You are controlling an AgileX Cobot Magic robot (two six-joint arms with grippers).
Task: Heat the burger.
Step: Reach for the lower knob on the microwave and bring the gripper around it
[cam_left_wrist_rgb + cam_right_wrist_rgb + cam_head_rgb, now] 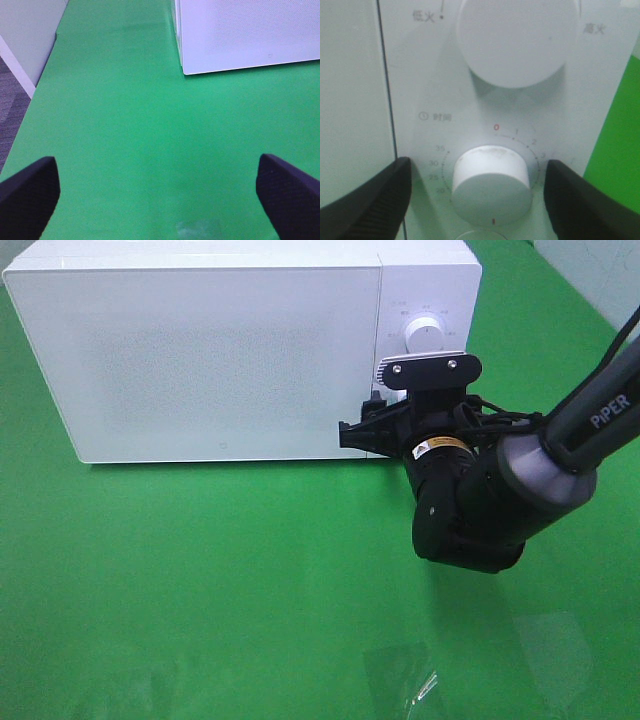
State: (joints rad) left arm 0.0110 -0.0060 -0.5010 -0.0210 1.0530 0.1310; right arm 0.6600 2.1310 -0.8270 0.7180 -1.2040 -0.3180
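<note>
The burger is not in view. The white microwave (220,350) stands at the back with its door shut. My right gripper (372,426) is up against its control panel. In the right wrist view the right gripper (477,189) is open, its jaws on either side of the lower timer knob (490,182) with a gap to each. The upper power knob (512,40) shows above it and also in the high view (424,335). My left gripper (159,195) is open and empty over the green table, near the microwave's corner (240,35).
A green cloth (200,590) covers the table. A clear plastic patch (400,675) lies on it near the front. The table's side edge, grey floor (10,105) and a pale wall panel (25,30) show in the left wrist view.
</note>
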